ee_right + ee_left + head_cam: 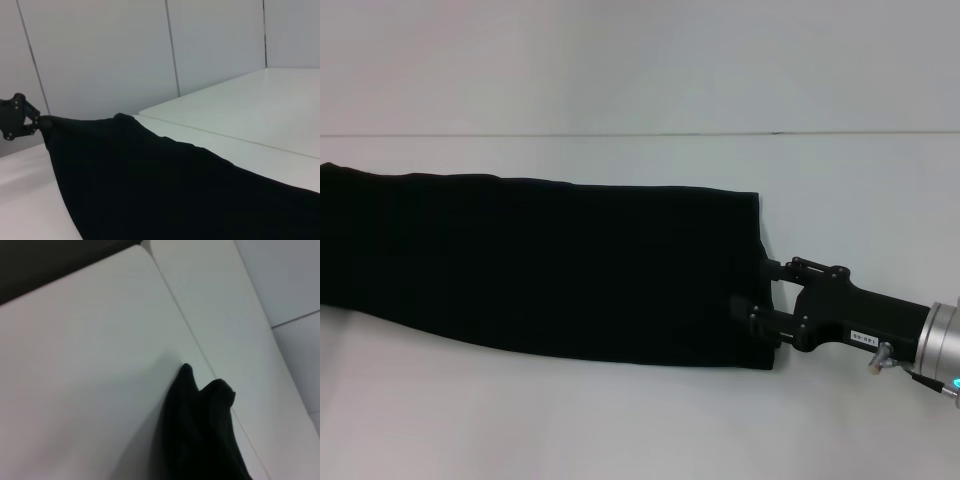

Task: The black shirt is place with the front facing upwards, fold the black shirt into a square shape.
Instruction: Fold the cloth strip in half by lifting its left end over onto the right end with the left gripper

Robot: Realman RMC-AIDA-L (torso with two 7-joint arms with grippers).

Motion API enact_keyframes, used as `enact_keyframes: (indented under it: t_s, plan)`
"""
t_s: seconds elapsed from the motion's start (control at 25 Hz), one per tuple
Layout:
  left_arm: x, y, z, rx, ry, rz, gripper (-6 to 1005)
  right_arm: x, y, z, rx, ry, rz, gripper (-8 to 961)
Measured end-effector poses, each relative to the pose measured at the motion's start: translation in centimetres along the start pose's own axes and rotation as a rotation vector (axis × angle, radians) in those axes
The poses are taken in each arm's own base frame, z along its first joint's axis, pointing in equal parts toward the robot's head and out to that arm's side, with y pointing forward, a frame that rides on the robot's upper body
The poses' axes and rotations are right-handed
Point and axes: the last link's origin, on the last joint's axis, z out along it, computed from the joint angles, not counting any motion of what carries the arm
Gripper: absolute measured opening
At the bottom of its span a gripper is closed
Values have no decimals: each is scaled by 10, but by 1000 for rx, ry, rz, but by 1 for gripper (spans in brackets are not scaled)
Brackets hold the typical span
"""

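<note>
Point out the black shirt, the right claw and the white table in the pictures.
black shirt (550, 265): head view, middle of the long folded cloth.
right claw (766, 295): head view, midway between its fingertips, at the shirt's right edge.
white table (620, 420): head view, bare surface in front of the shirt.

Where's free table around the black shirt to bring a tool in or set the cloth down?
Bare white table runs along the near side of the black shirt, and a strip lies between its far edge and the table seam. It is crowded at the shirt's right end, where the right tool grips the edge. The left tool holds the other end.
</note>
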Motion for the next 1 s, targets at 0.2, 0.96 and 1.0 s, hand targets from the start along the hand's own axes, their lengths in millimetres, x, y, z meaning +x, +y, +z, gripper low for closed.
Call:
enact_keyframes:
  t_s: [0.2, 0.96, 1.0]
  plan:
    - [5, 13, 5, -33, -1, 17, 8, 1, 0, 0, 6, -1, 4, 746]
    - [-131, 229, 139, -491, -475, 404, 7, 28, -2, -44, 134, -58, 123, 744]
    - [-149, 231, 144, -490, -509, 432, 7, 30, -2, -47, 142, -66, 131, 744]
